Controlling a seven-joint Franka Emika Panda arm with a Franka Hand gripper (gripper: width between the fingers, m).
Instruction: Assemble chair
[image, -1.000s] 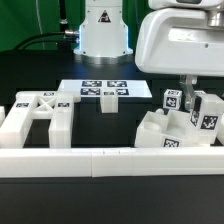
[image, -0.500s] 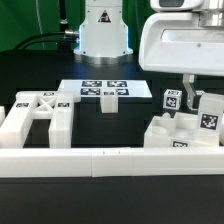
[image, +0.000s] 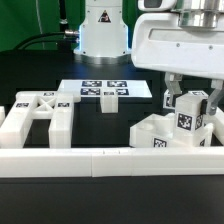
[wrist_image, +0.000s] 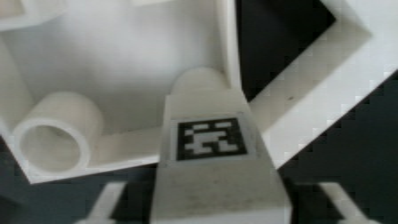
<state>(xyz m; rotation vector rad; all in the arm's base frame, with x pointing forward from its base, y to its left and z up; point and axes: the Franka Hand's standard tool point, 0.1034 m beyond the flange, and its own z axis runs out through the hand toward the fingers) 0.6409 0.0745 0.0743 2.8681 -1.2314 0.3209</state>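
Note:
At the exterior view's right, my gripper (image: 189, 100) hangs over a cluster of glossy white chair parts (image: 160, 135). A square leg (image: 188, 118) with a black-and-white tag stands up between the fingers. In the wrist view the same tagged leg (wrist_image: 217, 150) runs between the two fingertips (wrist_image: 116, 200), with a dark gap on each side, so the gripper (wrist_image: 222, 205) is open around it. Behind the leg lie a white panel (wrist_image: 107, 50) and a round hollow peg (wrist_image: 54, 140). Another chair part, a panel with a cross brace (image: 35, 112), lies at the exterior view's left.
The marker board (image: 103, 90) lies flat at the back middle, with a small white block (image: 108, 104) in front of it. A long low white border wall (image: 100, 158) runs along the front. The arm's base (image: 100, 30) stands behind the board.
The hand has moved toward the exterior view's left, and the cluster of parts at the right has shifted with it. The fingers now stand wider around the tagged leg.

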